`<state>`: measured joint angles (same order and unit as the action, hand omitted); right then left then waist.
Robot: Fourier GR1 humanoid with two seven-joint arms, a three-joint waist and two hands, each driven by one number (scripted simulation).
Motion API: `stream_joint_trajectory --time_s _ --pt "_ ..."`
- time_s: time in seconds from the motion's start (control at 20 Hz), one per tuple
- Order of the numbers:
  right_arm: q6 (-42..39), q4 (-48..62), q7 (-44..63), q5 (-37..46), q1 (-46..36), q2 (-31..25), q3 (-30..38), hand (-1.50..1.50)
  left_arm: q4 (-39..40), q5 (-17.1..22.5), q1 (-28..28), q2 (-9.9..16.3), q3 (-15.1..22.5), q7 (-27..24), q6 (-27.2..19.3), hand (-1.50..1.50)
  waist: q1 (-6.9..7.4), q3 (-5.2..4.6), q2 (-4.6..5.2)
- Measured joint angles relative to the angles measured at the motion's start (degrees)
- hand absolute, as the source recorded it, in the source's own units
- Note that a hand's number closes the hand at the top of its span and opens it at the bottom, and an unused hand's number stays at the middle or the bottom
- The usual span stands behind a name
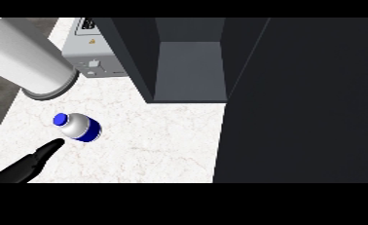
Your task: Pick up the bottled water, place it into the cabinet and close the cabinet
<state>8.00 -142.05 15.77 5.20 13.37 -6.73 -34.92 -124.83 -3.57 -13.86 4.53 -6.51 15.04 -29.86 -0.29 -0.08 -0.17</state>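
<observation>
The water bottle [79, 126] stands on the white marble counter [158, 136] at the left, white-bodied with a blue cap and a blue band. My left hand [28, 163] comes in from the lower left corner with straight fingers; their tip lies just below and left of the bottle, a small gap apart. It holds nothing. The dark cabinet [191, 68] stands open at the back, showing a bare grey shelf floor. Its open door [295, 102] fills the right side as a large dark panel. My right hand does not show.
A grey boxy appliance [90, 53] stands at the back left beside the cabinet. A thick grey cylinder [32, 58] slants across the upper left, above the bottle. Bare counter lies between the bottle and the cabinet door.
</observation>
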Motion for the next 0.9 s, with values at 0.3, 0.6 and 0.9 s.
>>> stream_joint_trajectory --time_s 0.3,0.6,0.9 --pt "1.68 -0.44 2.19 0.20 -2.15 -0.70 -0.33 -1.50 8.76 1.19 2.44 -1.27 -1.67 -5.72 0.58 -1.50 -0.11 0.00 0.04" --pt "3.47 -0.69 2.19 0.45 -2.20 -2.02 -1.54 -1.50 17.75 4.37 4.26 -1.65 -4.18 -11.92 2.99 -1.50 -0.25 0.00 0.02" --pt "4.67 -0.22 0.95 0.45 -2.33 -3.09 -1.96 -1.50 27.19 7.44 5.05 -2.46 -6.16 -20.14 6.42 -1.50 -0.15 0.01 0.05"
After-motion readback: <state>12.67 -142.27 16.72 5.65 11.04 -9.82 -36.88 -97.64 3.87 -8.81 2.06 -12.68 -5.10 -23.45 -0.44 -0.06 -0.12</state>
